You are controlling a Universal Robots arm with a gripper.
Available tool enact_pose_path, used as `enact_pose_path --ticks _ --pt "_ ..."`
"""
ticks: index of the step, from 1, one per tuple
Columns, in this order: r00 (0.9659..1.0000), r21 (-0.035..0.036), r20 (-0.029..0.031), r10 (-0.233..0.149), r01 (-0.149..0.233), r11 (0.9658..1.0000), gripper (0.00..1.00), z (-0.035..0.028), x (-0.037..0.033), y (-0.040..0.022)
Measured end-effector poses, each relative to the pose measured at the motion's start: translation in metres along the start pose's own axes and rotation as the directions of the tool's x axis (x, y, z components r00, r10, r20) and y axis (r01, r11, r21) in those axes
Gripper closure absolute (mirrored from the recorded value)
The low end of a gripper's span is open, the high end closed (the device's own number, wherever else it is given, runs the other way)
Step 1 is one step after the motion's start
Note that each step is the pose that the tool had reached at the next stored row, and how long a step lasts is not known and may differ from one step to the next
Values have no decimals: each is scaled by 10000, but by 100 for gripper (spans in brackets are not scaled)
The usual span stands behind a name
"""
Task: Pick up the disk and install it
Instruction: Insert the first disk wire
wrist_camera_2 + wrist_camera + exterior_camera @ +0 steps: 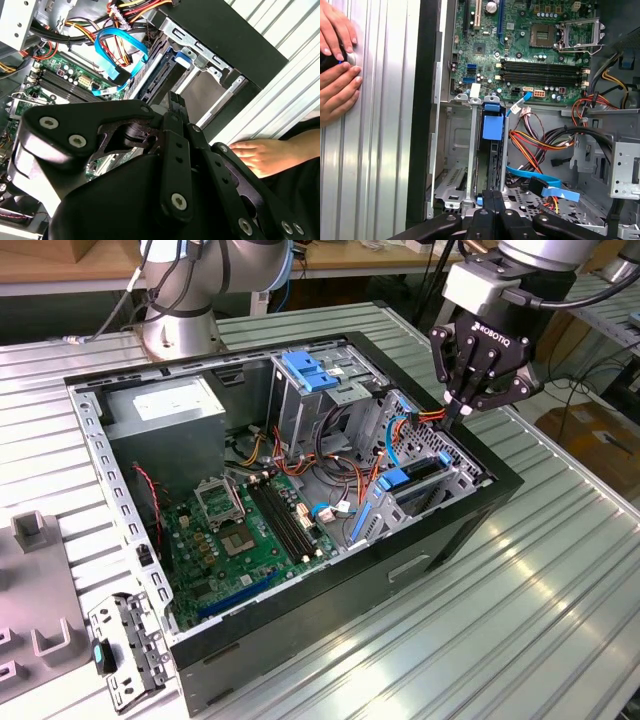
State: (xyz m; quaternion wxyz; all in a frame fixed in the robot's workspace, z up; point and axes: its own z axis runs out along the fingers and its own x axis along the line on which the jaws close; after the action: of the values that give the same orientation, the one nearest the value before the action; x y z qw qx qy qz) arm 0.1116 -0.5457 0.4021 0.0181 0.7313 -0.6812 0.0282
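Observation:
The disk (418, 483) sits edge-up inside the metal drive cage at the case's corner on the exterior view's right, its blue rail showing. In the first wrist view the disk (493, 162) is a dark slot below a blue tab; in the second wrist view the disk (156, 76) lies under blue cables. My gripper (455, 412) hangs just above the cage's far end, fingers pressed together with nothing between them. The shut fingertips point down at the disk's end in both wrist views (174, 97) (492, 196).
The open computer case (400, 560) lies on a ribbed metal table. Inside are the motherboard (245, 530), a grey box with a white sticker (165, 405), a blue latch on a cage (308, 370) and loose cables (540, 145). A person's hands (337, 60) rest beside the case.

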Motion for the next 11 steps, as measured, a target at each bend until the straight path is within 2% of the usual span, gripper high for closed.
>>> enact_pose_path --ticks 11 --pt "10000 3 0 -43 43 10000 89 0 -17 -73"
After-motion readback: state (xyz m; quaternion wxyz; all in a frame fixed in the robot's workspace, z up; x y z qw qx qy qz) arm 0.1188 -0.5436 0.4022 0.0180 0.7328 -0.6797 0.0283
